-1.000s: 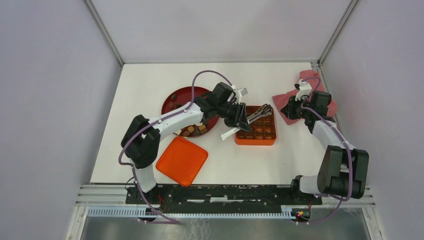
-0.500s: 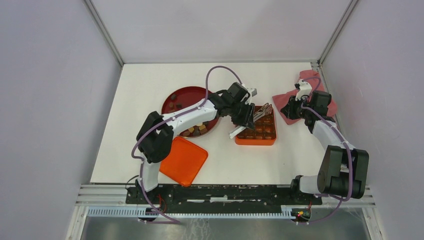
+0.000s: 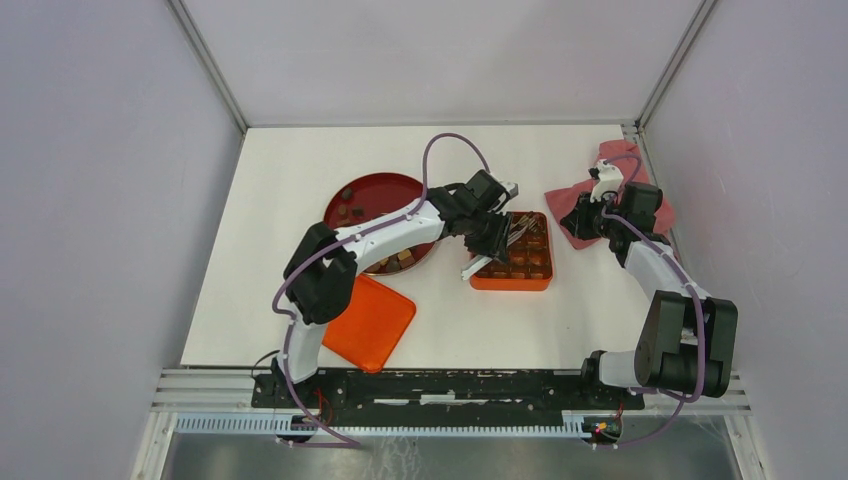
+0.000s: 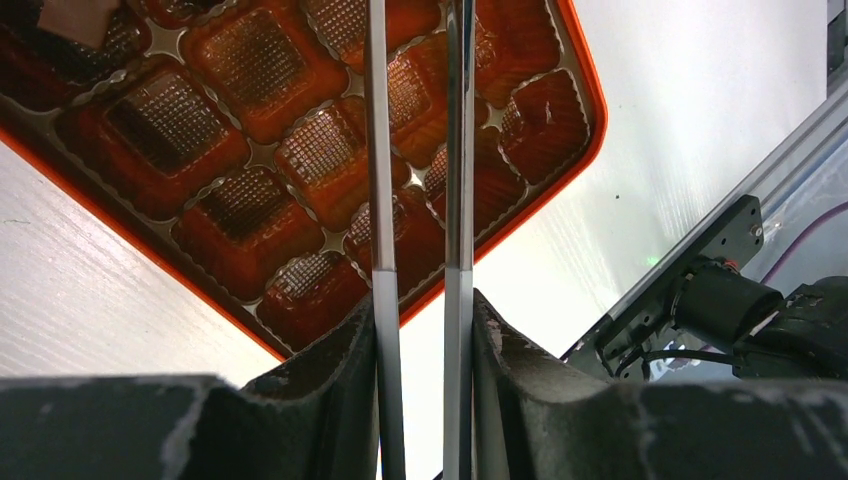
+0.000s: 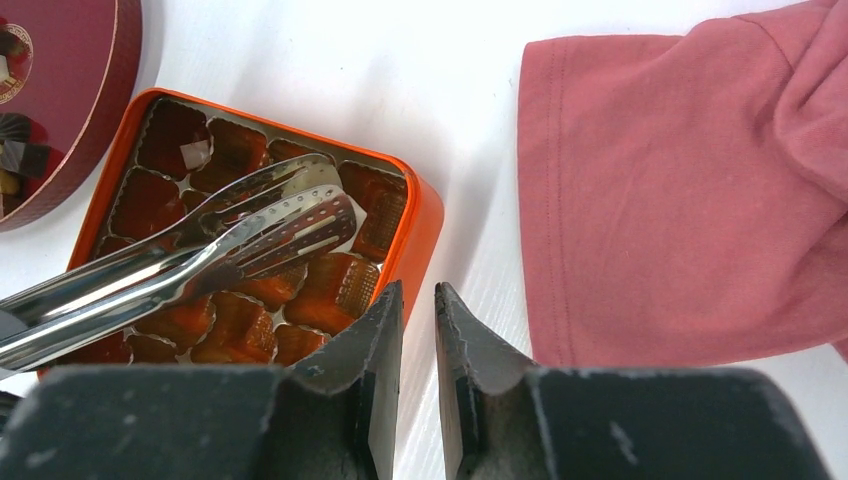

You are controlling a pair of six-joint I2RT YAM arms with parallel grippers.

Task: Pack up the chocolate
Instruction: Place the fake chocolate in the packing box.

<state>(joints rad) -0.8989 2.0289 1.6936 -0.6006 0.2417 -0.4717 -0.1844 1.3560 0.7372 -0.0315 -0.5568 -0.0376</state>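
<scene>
From above, the left hand (image 3: pixel 497 232) reaches over the orange box (image 3: pixel 541 277), clamped on a pair of metal tongs (image 3: pixel 527 225) whose tips lie above the box's compartments. Most of the chocolate (image 3: pixel 400 258) sits in small dark and tan pieces on the round red plate (image 3: pixel 365 190), just left of the box. An orange lid (image 3: pixel 368 322) lies flat on the white table (image 3: pixel 300 170) nearer the arm bases. The right hand (image 3: pixel 590 218) hangs at the edge of a pink cloth (image 3: pixel 565 205), right of the box.

The left wrist view shows the hand (image 4: pixel 422 320) closed on the two tong arms (image 4: pixel 375 150), which run up between its fingers (image 4: pixel 340 350) and over the box (image 4: pixel 235 55). The compartments under them look bare. One tan piece shows at the top left corner.

In the right wrist view, the hand (image 5: pixel 418 300) has its fingers a narrow gap apart with nothing between them. It hovers over the table between the box (image 5: pixel 425 225) and the cloth (image 5: pixel 680 200). The tongs (image 5: pixel 270 225) lie low across the box with their tips nearly together, and I cannot tell whether they hold anything. A pale piece of chocolate (image 5: pixel 195 153) sits in a far compartment. More pieces show on the plate (image 5: pixel 90 100).
</scene>
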